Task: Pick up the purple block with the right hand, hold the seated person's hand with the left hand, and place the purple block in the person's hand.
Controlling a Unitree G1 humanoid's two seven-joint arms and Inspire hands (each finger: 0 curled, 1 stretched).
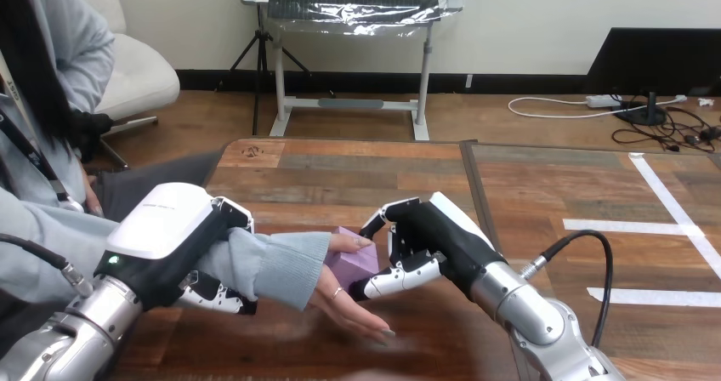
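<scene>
The purple block (353, 262) is in the person's hand (347, 306), which reaches in from the left, turned on its side, over the table's near middle. My right hand (418, 243) comes in from the right; its fingers and thumb are curled round the block. My left hand (174, 241) is at the left, wrapped round the person's forearm (276, 266) in its light blue sleeve, with fingers showing under the sleeve.
The wooden table (357, 173) stretches away beyond the hands, and a second surface with white tape lines (633, 225) adjoins it on the right. The person sits at the left edge.
</scene>
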